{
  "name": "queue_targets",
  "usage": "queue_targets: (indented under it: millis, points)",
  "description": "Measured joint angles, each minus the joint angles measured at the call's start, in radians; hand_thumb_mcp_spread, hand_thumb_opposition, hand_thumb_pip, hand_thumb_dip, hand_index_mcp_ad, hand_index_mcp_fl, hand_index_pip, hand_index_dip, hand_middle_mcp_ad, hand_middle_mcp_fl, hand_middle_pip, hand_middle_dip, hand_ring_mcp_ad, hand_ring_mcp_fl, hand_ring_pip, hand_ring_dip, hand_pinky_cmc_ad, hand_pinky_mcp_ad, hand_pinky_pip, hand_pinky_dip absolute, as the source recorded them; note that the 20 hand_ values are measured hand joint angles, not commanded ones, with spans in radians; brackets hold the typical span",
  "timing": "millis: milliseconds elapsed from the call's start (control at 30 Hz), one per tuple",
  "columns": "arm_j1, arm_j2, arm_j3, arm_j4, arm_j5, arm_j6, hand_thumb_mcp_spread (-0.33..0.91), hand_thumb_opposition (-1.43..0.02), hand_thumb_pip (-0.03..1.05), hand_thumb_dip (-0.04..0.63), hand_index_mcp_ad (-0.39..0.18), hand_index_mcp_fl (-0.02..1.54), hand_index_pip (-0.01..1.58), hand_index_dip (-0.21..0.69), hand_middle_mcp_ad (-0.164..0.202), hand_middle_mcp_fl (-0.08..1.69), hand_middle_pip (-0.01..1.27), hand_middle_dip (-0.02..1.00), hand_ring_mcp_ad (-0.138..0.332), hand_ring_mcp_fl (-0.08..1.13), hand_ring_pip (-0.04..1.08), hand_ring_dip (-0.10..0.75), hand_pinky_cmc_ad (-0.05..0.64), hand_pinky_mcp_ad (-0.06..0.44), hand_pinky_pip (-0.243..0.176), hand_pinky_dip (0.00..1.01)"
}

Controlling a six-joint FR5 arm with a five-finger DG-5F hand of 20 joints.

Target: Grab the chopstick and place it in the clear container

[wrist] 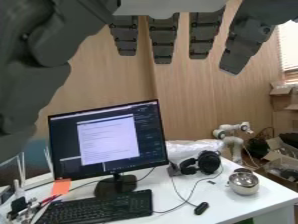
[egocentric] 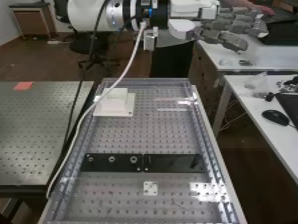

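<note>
Find the robot hand [egocentric: 229,29] at the upper right of the high view, beyond the far end of the perforated bench [egocentric: 118,140] and well apart from it, with fingers [wrist: 163,40] nearly straight and spread wide, thumb well off, holding nothing. Judge the step as the approach, with the grasp and the placing all to do. Look next toward the far right of the bench, at the pale narrow strip [egocentric: 172,109] just below a bright glint: possibly the chopstick, possibly an edge of the clear container; cannot tell which. Settle that first, then swing in over the bench and lower slowly. Line up thumb and fingers across the stick, pinch near its middle, and avoid pressing down, for fear of rolling it away. Allow slack for the white cable [egocentric: 137,54], drooping toward the lower left, and clear the white stepped block [egocentric: 114,104] at upper left of centre. Lift level, then lower inside the walls and release gently.
</note>
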Motion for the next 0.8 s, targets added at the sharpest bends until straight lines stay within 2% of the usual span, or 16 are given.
queue_targets:
  millis: [200,300,500,800]
  points:
    - [-0.001,0.000,0.000,0.002,-0.026,0.000,0.20,-0.71,0.33,0.005,-0.094,0.02,0.04,0.096,0.084,0.01,0.11,0.14,0.192,0.00,0.06,0.031,0.438,0.288,-0.171,0.31]
    - [0.000,-0.002,0.001,0.001,-0.001,0.000,0.20,-0.71,0.33,0.007,-0.073,0.01,0.04,0.096,0.094,0.01,0.11,0.14,0.188,0.00,0.06,0.028,0.438,0.288,-0.171,0.31]
    - [-0.001,-0.002,0.001,0.005,-0.025,0.000,0.20,-0.71,0.33,0.002,-0.084,0.02,0.04,0.093,0.087,0.01,0.11,0.14,0.190,0.00,0.06,0.028,0.438,0.286,-0.171,0.31]
    - [-0.002,-0.003,0.001,0.007,-0.023,0.002,0.20,-0.71,0.33,0.007,-0.073,0.02,0.04,0.087,0.101,0.01,0.11,0.14,0.188,0.00,0.06,0.028,0.440,0.288,-0.171,0.31]
